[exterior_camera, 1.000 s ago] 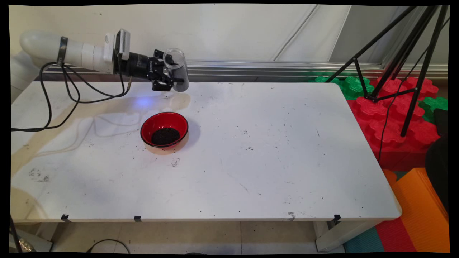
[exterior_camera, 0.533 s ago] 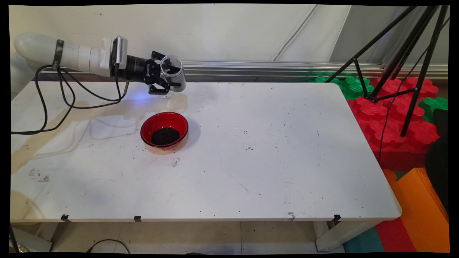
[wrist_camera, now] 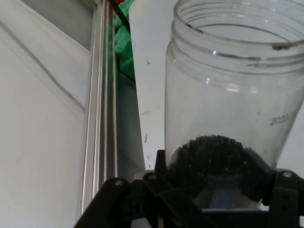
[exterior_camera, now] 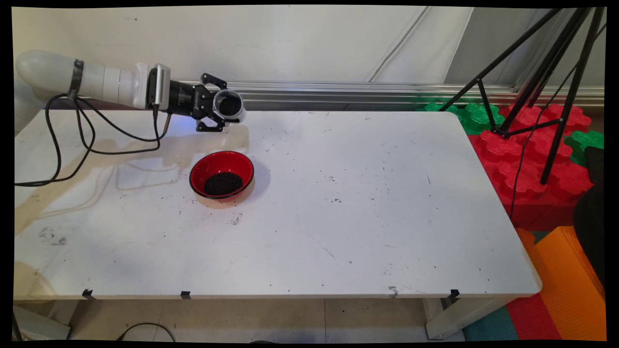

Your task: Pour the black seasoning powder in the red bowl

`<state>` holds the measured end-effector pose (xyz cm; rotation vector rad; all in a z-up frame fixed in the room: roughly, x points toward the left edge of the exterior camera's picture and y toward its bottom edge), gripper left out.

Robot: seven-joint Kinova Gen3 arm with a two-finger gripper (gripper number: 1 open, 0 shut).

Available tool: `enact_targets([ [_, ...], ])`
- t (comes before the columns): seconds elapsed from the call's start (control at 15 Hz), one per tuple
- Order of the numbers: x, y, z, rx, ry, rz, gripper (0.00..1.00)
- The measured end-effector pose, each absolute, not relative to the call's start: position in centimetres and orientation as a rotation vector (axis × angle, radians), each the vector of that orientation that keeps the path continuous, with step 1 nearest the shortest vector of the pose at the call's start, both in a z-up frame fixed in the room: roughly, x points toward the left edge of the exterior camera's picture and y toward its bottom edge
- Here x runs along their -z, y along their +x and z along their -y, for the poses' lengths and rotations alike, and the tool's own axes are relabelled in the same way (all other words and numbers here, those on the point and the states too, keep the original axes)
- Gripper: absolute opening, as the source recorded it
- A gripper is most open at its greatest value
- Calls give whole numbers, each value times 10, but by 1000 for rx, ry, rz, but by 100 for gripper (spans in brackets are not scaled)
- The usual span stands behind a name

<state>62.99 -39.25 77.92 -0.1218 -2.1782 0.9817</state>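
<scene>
My gripper (exterior_camera: 220, 107) is shut on a clear plastic jar (exterior_camera: 229, 106), held above the table's far left part. The jar lies tilted, its open mouth turned toward the camera in the main view. In the hand view the jar (wrist_camera: 228, 109) fills the right side, with dark grains (wrist_camera: 213, 156) gathered near its bottom by the gripper (wrist_camera: 209, 190). A red bowl (exterior_camera: 222, 175) with a black rim stands on the table below and nearer than the jar. It holds a heap of the same dark grains (exterior_camera: 223, 183).
The white table (exterior_camera: 338, 217) carries scattered dark specks around the bowl. Black cables (exterior_camera: 72, 140) hang from the arm at the left. A black tripod (exterior_camera: 546, 92) and red, green and orange foam mats (exterior_camera: 532, 159) stand off the table's right end.
The arm has drawn back to the left and slightly down. The jar has rolled from nearly upright to tilted, its mouth now facing the camera.
</scene>
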Motion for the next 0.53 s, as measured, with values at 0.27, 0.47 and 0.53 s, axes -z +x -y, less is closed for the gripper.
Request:
enact_targets([
  [0.27,-776,632,390,-1028,-201,2204,0],
  [0.47,-775,634,388,-1075,-272,2223,0],
  [0.53,-774,634,387,-1090,-296,2229,0],
])
